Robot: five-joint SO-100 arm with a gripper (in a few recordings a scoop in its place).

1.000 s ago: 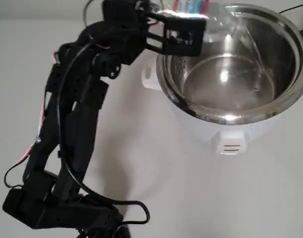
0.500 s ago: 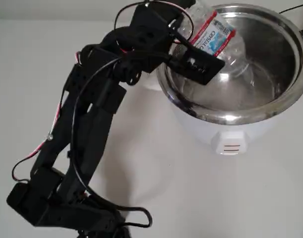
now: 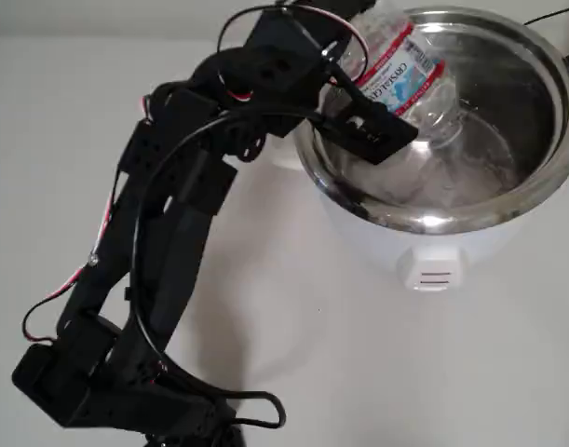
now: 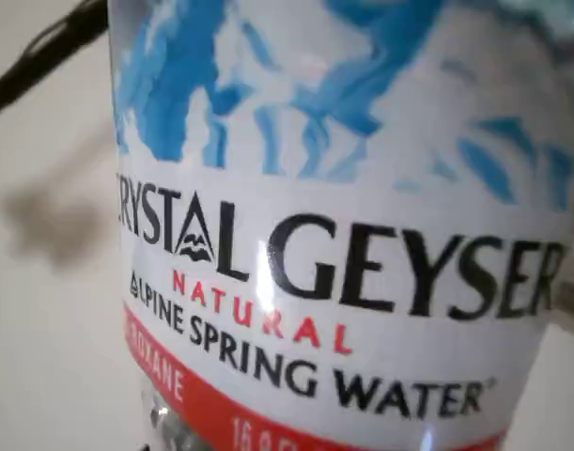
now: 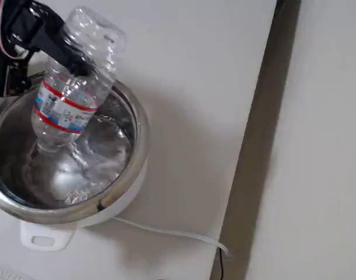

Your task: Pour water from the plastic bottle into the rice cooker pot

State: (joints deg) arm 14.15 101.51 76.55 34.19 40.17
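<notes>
My black gripper (image 3: 375, 86) is shut on the plastic bottle (image 3: 407, 73), a small clear one with a white-and-blue label edged in red. The bottle is tipped, mouth down, over the inside of the rice cooker pot (image 3: 550, 102), a shiny steel pot in a white cooker body (image 3: 424, 251). In the fixed view the bottle (image 5: 70, 108) points steeply down into the pot (image 5: 140, 146), with my gripper (image 5: 58, 48) clamped across its upper part. Rippled water lies on the pot's bottom (image 5: 78, 175). The bottle's label (image 4: 324, 272) sits right against the wrist camera.
The black arm (image 3: 163, 242) stretches from the lower left of the overhead view up to the cooker. A white cable (image 5: 172, 233) trails from the cooker toward the table's right edge (image 5: 247, 175). Bare white table lies in front of and to the left of the cooker.
The arm swung right and rolled the bottle from beside the pot's rim to tipped over its inside. Over the last half second it tilted a little further.
</notes>
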